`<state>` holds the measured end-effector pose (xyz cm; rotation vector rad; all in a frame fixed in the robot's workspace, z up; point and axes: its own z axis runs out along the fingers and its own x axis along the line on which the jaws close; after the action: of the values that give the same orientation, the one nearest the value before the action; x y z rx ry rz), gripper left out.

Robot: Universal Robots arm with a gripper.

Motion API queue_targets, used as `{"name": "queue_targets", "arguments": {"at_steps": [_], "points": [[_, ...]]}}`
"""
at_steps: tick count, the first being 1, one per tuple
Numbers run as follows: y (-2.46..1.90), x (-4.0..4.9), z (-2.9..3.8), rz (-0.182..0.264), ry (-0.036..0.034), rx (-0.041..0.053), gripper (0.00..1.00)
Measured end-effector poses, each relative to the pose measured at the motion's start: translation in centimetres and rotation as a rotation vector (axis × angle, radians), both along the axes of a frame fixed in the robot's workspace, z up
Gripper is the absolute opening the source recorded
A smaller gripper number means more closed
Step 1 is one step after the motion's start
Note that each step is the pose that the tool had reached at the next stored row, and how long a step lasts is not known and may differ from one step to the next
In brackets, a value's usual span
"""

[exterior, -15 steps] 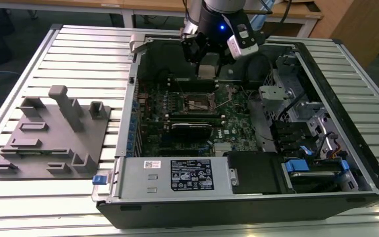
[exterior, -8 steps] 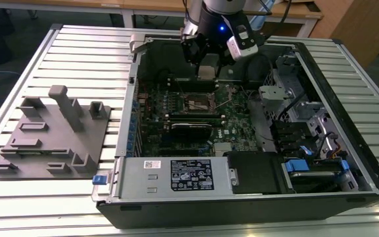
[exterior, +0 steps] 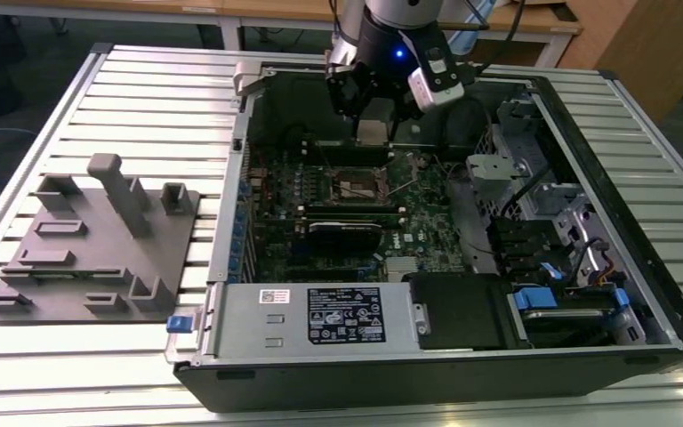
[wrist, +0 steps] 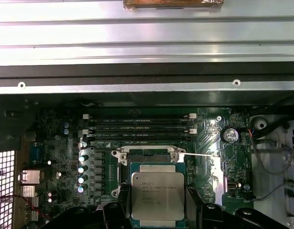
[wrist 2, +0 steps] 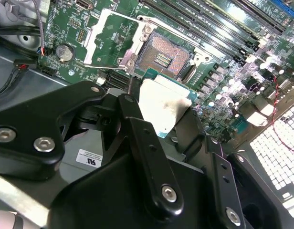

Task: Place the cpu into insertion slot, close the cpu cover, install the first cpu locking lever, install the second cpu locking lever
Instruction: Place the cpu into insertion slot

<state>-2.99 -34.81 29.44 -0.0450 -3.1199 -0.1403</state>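
Fingers (wrist: 117, 214) clamp the cpu (wrist: 158, 195) by two opposite edges, one finger each side, in both wrist views. On the worktop (exterior: 140, 89), the open case (exterior: 437, 378) holds a green board (exterior: 425, 222); its slot (exterior: 357, 187) lies uncovered, with the cover (wrist 2: 106, 36) standing open. In the exterior view the cpu hangs over the board's far part, just beyond the slot — metal top toward the first wrist camera, square, no long axis.

We take this for a robotics lab or workshop. A slatted aluminium tabletop (exterior: 140, 89) carries an opened computer tower (exterior: 437, 381) directly under the claw (exterior: 375, 120). A grey moulded fixture plate (exterior: 92, 258) lies well off to the claw's side, and wooden desks (exterior: 532, 20) stand beyond the claw.
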Motion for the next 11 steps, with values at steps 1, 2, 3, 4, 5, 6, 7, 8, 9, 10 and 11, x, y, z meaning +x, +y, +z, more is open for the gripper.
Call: {"name": "queue_targets", "arguments": {"at_steps": [1, 2, 3, 4, 5, 6, 7, 8, 9, 10, 11], "points": [[0.0, 0.0, 0.0, 0.0, 0.0, 0.0, 0.54], [0.0, 0.0, -0.01, 0.0, 0.0, 0.0, 0.54], [0.0, 0.0, -0.01, 0.0, 0.0, 0.0001, 0.54], [0.0, 0.0, -0.02, 0.0, 0.0, 0.0, 0.54], [0.0, 0.0, -0.03, -0.001, 0.0, 0.0001, 0.54], [0.0, 0.0, -0.03, -0.001, 0.0, -0.0001, 0.54], [0.0, 0.0, -0.04, -0.002, 0.0, -0.0001, 0.54], [0.0, 0.0, -0.07, -0.002, 0.0, 0.0001, 0.54], [0.0, 0.0, -0.08, -0.002, 0.0, 0.0, 0.54], [0.0, 0.0, -0.12, -0.003, 0.0, 0.0, 0.54], [0.0, 0.0, -0.14, -0.003, 0.0, 0.0, 0.54]]}}
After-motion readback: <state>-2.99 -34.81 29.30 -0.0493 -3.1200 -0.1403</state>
